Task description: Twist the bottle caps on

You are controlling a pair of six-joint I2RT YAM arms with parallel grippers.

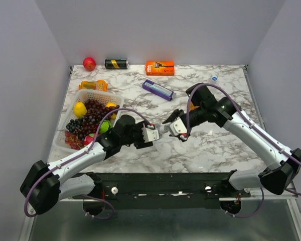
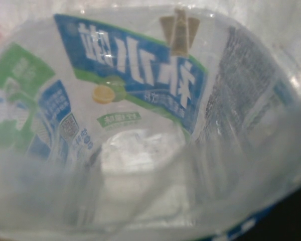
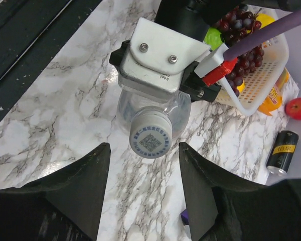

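Observation:
My left gripper (image 1: pixel 153 134) is shut on the body of a clear bottle (image 1: pixel 162 131) and holds it level above the table, neck to the right. In the left wrist view its blue and green label (image 2: pixel 135 60) fills the frame and hides my fingers. A whitish cap (image 3: pixel 151 134) with a printed code sits on the bottle's neck. My right gripper (image 3: pixel 144 146) is open, one finger (image 3: pixel 85 186) on each side of the cap, apart from it. A small bluish cap (image 1: pixel 214 78) lies at the back right. An orange snack packet lies behind the basket.
A white basket (image 1: pixel 98 93) of grapes and fruit stands at the left. A red apple (image 1: pixel 89 63), a black can (image 1: pixel 116 64) and an orange box (image 1: pixel 159 67) line the back edge. A purple box (image 1: pixel 158 90) lies mid-table.

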